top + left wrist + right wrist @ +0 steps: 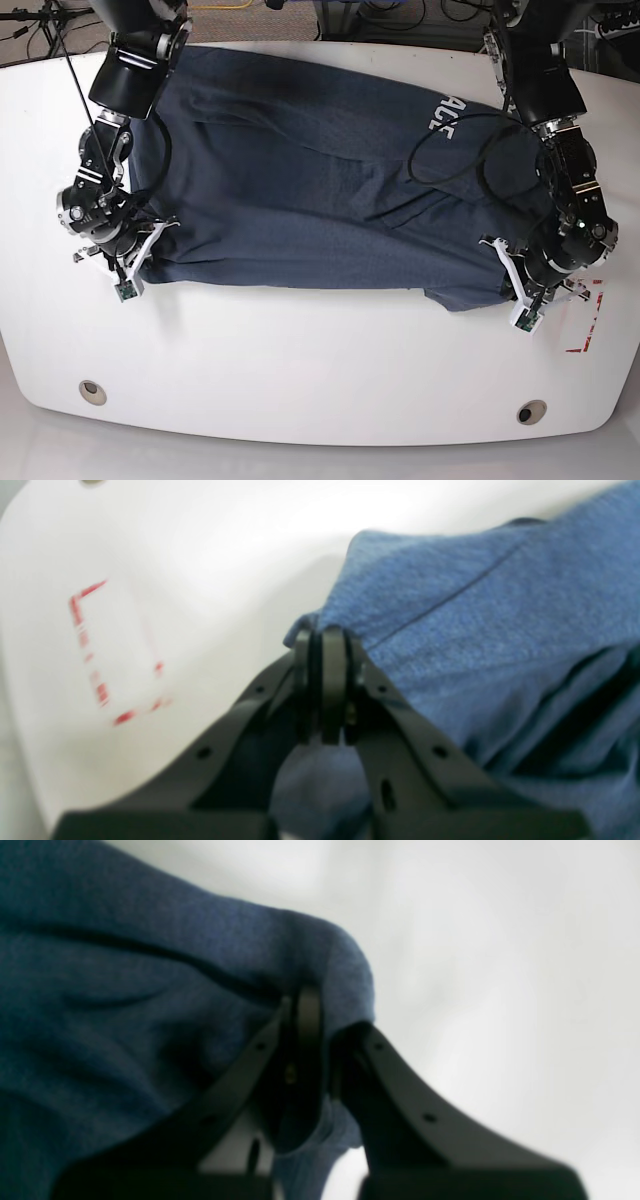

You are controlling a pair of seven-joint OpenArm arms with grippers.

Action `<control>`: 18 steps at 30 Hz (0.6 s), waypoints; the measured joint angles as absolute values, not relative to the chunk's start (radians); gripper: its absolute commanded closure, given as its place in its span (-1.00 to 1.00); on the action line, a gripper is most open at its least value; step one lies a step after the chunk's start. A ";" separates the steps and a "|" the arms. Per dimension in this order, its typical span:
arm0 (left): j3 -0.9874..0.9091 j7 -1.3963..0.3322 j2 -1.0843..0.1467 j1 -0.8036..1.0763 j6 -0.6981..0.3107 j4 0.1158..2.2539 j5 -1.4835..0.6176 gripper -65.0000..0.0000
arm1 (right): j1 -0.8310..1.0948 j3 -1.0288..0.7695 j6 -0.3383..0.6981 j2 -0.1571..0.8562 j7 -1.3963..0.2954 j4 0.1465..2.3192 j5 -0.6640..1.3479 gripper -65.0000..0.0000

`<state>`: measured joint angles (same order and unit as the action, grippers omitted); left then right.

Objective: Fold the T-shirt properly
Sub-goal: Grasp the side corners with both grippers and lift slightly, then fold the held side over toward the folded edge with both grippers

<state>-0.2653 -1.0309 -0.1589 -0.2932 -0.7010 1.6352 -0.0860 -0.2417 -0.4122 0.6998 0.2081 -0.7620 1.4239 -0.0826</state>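
So, T-shirt's near edge held up off white tabletop (300,360), rest lying rumpled on it, white lettering (446,112) near far edge. Right pincer (140,258) clenched on near corner at view's left; left pincer (517,292) clenched on near corner at view's right, red tape marks (590,325) just beside. Both corners pinched, probably so near edge can be carried evenly over for fold.

Robotics lab bench, white rounded table (300,360) with two round ports near its front edge, red tape corner marks (590,325) on the surface, black cables (440,150) trailing overhead, tripod legs and wiring behind (floor cluttered with gear)
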 measured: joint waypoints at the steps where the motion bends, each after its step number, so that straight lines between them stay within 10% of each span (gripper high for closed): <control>1: -0.265 -1.038 -0.159 -0.289 -0.702 1.658 -0.087 0.99 | -0.235 -0.412 0.700 0.208 -0.771 1.437 -0.082 0.96; 18: -0.265 -1.048 -0.180 -0.091 -0.704 1.857 -0.098 0.99 | -0.018 -0.413 0.704 0.208 -0.889 1.697 -0.068 0.96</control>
<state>-0.2649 -1.0485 -0.1799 -0.0910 -0.7040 1.8572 -0.0982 -0.0181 -0.4133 0.7040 0.2081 -0.8890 1.6966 -0.0677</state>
